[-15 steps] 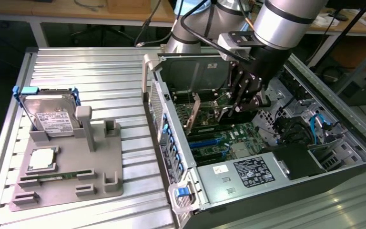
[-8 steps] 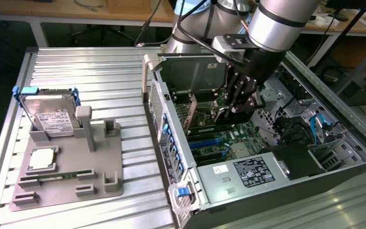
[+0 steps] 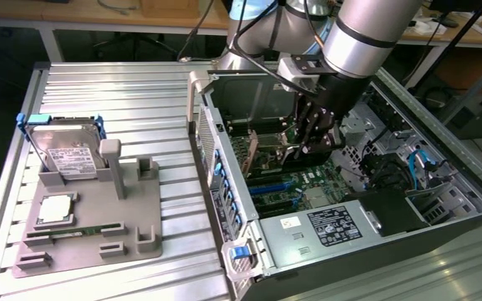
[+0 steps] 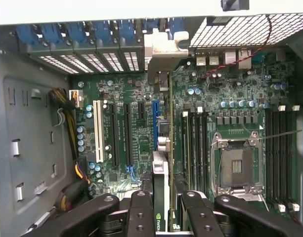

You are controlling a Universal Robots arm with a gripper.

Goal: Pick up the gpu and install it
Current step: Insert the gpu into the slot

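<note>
On the surface (image 3: 98, 81), well to the exterior view's left of the hand (image 3: 308, 141), sits a parts tray (image 3: 132, 219). Inside the open case (image 3: 366, 207), the hand clasps the gpu (image 4: 161, 197) edge-on over the motherboard (image 4: 136, 128). It looks light, stiff and fragile; best held by its board edges.

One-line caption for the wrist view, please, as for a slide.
The hand holds the gpu edge-on above the motherboard inside the open computer case.
</note>
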